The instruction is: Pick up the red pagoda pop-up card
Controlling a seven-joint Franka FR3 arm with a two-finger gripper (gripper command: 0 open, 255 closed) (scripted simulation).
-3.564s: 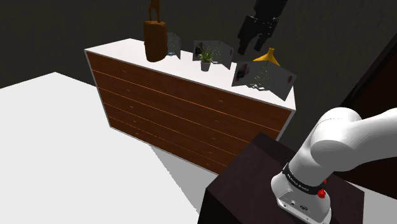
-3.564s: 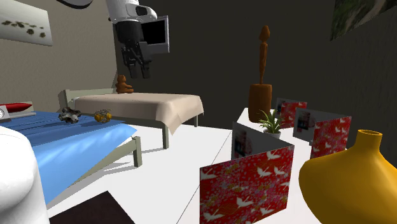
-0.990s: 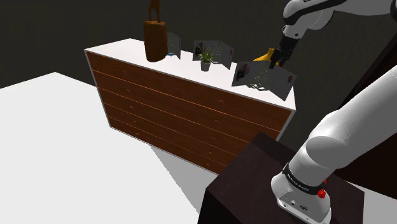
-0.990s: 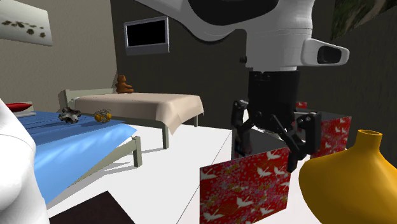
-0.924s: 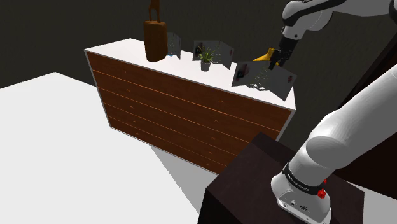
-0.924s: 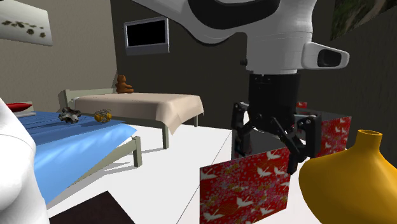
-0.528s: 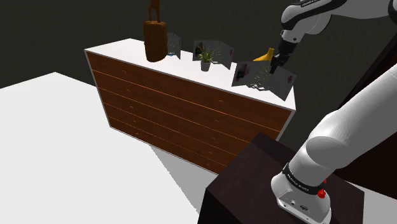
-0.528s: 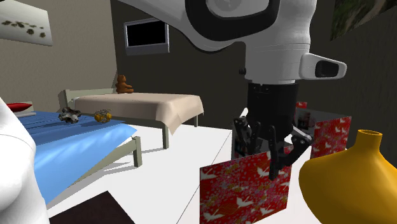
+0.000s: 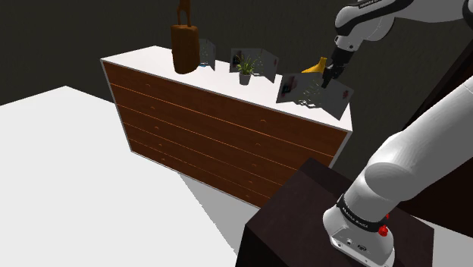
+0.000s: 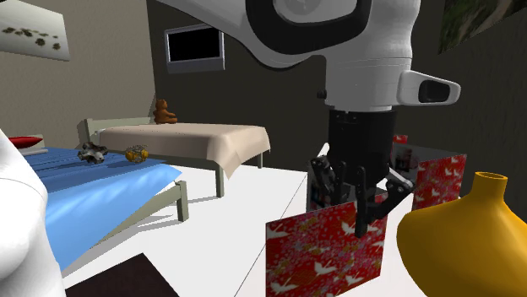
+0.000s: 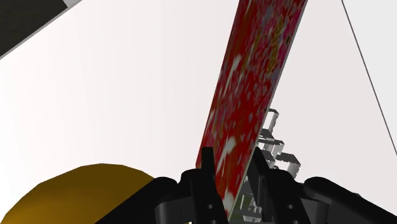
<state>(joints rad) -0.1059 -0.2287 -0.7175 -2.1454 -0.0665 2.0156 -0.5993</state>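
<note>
At the claw (image 11: 232,167), wrist view: the two black fingers are apart around the upper edge of the red pop-up card (image 11: 254,83), one finger on each side. The sheet runs away from the fingertips toward a white surface. The card's face is red, flecked with white and gold. Pale cut-out shapes, too small to identify, show beside one finger. A yellow vase (image 11: 83,194) bulges just beside the claw.

Second exterior view: the claw (image 10: 361,215) hangs straight down from the white wrist with its fingers apart around the same card (image 10: 325,249), which stands upright. Here the flecks resolve into white cranes on red. The vase (image 10: 464,245) stands close beside the claw, a second red folded card (image 10: 439,181) stands behind the claw, and a bed (image 10: 186,139) lies well beyond it.

Shoulder view: the claw (image 9: 327,76) meets the card (image 9: 303,89) on the white top of the desk (image 9: 227,125), which has brown drawer fronts. The card turns a greyish, speckled side to this camera. The vase (image 9: 318,67) sits just behind the claw. Well away from the claw, along the desk top, stand a potted plant (image 9: 245,70) and a tall brown figure (image 9: 184,42).
</note>
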